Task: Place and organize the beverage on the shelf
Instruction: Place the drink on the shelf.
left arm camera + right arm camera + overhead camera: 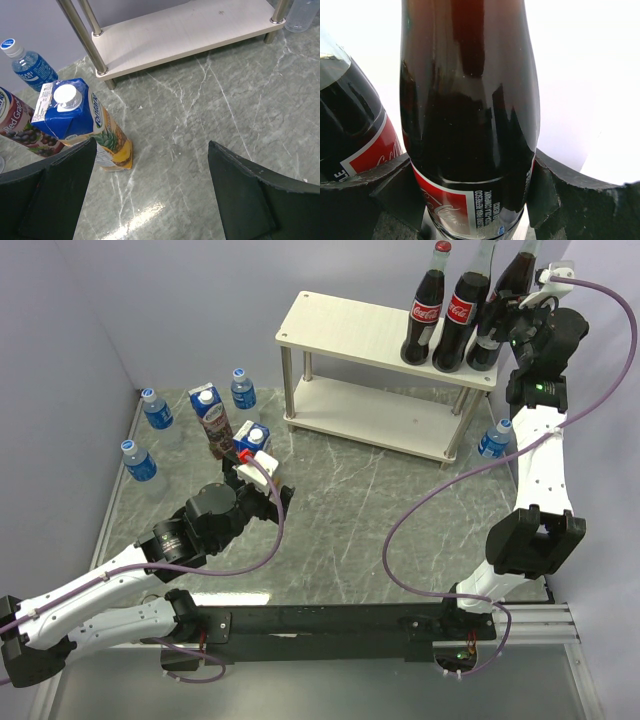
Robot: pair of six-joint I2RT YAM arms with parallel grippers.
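The shelf (340, 325) stands at the back of the table. Two Coca-Cola bottles (425, 315) (462, 320) stand on the right half of its top board. A third Coca-Cola bottle (512, 282) leans slightly, its base at the board's right end, and my right gripper (470, 160) is shut on its lower body (470, 100). My left gripper (152, 145) hangs open over bare table, with nothing between its fingers. The pineapple carton (75, 120) stands just beyond its left finger, the grape carton (20, 127) behind that. Water bottles (157, 408) (243, 388) (138, 460) stand at the left.
Another water bottle (494, 438) stands on the table by the shelf's right legs. The shelf's lower board (190, 30) carries nothing. The left half of the top board is bare. A grey wall borders the table on the left (60, 360).
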